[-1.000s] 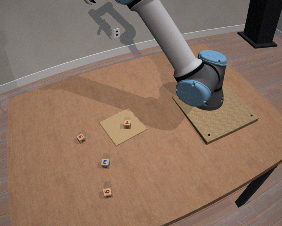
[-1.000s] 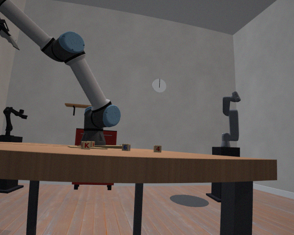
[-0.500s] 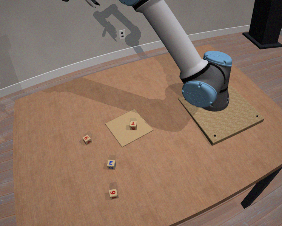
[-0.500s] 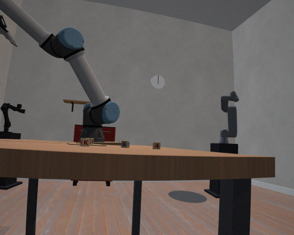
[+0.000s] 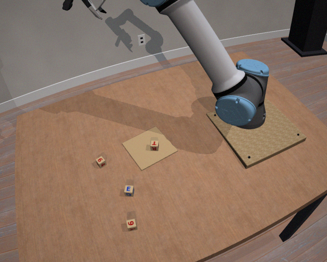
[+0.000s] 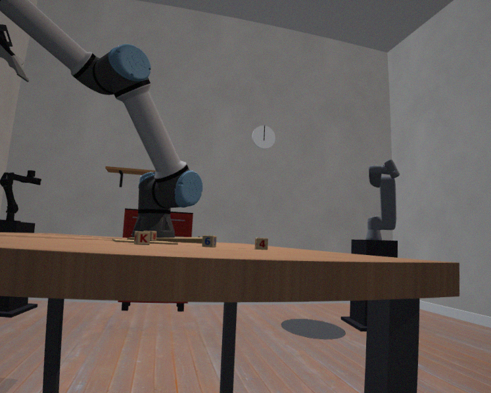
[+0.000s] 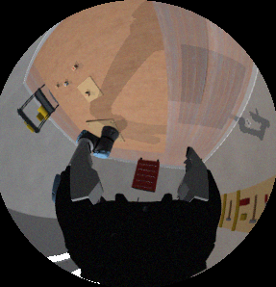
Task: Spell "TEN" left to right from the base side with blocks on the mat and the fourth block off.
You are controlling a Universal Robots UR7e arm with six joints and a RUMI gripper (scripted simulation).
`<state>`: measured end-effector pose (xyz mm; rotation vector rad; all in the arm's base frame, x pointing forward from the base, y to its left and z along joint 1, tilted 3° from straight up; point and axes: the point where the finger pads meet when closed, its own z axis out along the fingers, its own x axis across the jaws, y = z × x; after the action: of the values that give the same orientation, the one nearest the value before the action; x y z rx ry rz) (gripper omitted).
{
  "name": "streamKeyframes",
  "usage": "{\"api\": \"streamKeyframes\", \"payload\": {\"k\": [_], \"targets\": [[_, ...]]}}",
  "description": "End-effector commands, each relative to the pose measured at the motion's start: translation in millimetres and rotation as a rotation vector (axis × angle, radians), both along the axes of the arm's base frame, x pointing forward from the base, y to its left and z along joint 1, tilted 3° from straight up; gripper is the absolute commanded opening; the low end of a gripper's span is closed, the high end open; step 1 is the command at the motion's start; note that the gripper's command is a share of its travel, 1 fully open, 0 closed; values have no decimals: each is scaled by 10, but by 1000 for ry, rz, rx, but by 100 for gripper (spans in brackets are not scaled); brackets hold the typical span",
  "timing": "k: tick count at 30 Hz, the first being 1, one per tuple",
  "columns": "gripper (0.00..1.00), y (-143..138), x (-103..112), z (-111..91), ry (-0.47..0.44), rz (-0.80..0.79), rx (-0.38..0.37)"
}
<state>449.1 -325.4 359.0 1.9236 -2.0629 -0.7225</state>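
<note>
A wooden block (image 5: 154, 144) (image 7: 87, 92) with a red T on top stands on the tan mat (image 5: 141, 162) (image 7: 92, 85); its T looks upside down in the top view. Off the mat stand a block (image 5: 128, 190) (image 6: 208, 240) (image 7: 66, 83) with a blue E up, a block (image 5: 100, 161) (image 6: 142, 238) (image 7: 75, 66) with a red 6 or 9 up and a K on one side, and a block (image 5: 131, 224) (image 6: 261, 243) (image 7: 58, 86) with another red 6 or 9 up. No N shows. My gripper (image 5: 84, 12) (image 7: 139, 145) is open and empty, high above the table and far from the blocks.
The arm's base stands on a thick board (image 5: 276, 140) beyond the mat. The table (image 5: 186, 197) (image 6: 321, 278) ends at a front edge past the blocks. The arm's shadow crosses the table and one mat corner.
</note>
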Motion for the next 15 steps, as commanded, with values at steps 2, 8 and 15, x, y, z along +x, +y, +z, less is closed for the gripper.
{"api": "streamKeyframes", "payload": {"k": [2, 8, 15], "targets": [[100, 199, 400, -201, -44, 27, -76], [100, 460, 760, -409, -88, 52, -138], [100, 746, 1065, -598, -134, 73, -190]]}}
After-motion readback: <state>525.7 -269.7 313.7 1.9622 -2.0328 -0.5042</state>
